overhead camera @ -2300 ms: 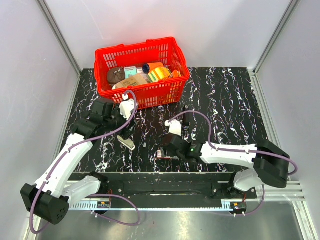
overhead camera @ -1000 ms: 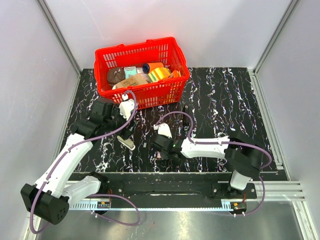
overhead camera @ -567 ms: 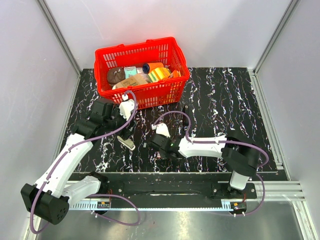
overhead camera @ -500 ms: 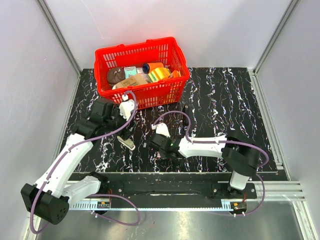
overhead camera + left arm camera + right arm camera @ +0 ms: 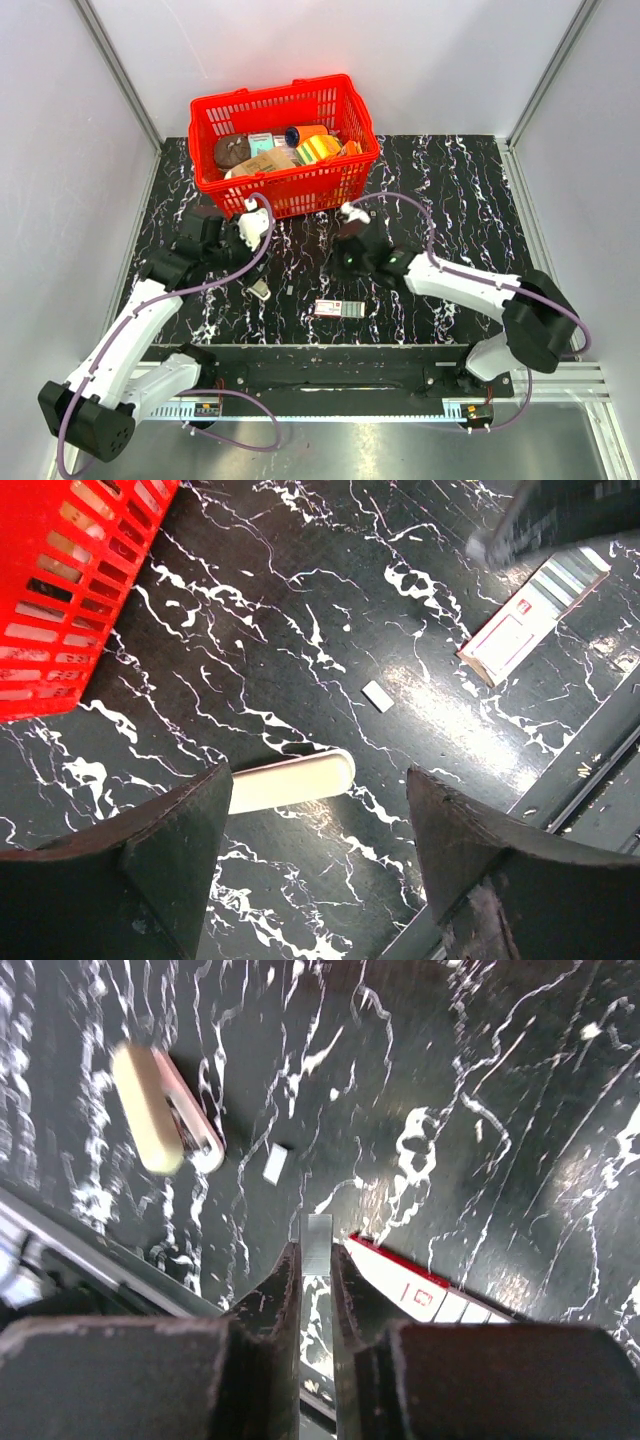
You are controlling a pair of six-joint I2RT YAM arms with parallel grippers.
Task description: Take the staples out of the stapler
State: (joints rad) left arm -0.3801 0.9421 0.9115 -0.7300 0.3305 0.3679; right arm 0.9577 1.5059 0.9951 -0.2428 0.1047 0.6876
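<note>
The cream stapler lies flat on the black marbled table, also seen in the left wrist view and the right wrist view. My left gripper hovers over it, open, and the stapler's end shows between the jaws without touching them. My right gripper is raised above the table and shut on a thin silvery strip of staples. A small loose staple piece lies on the table beside the stapler.
A red-and-white staple box lies near the table's front edge. A red basket full of assorted items stands at the back left. The metal rail runs along the near edge.
My right gripper closed on the staple strip down by the box and stapler, then lifted it and moved back and to the right. My left arm shifted slightly left.
</note>
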